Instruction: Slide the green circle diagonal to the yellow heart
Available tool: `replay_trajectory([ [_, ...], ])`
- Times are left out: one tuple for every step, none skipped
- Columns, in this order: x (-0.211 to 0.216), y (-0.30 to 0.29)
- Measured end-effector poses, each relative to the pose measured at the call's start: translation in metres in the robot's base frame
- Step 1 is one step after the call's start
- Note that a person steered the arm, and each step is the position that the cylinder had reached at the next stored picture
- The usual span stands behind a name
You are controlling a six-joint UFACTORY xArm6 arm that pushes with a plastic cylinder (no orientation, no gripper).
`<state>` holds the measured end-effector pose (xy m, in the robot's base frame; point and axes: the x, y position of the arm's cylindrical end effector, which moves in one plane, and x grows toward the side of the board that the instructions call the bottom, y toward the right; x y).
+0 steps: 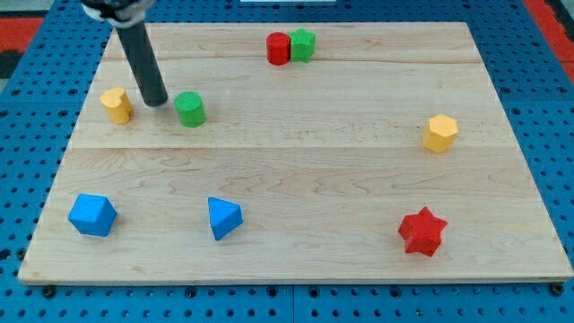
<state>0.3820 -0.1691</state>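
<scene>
- My tip rests on the desk between the yellow heart and the green circle, near both.
- Both blocks lie at the view's upper left.
- No jaws: the arm ends in a plain rod.

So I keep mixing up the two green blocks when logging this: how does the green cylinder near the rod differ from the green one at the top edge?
The round green cylinder stands alone, just right of my tip. The green star-like block has a notched outline and touches a red block; my tip is far from it. Both are green, similar in size, on the wooden board.
</scene>
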Motion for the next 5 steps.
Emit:
replay_trajectory([
  [0.021,0.037],
  [-0.003,-0.014],
  [-0.021,0.017],
  [-0.019,0.084],
  [0.002,0.092],
])
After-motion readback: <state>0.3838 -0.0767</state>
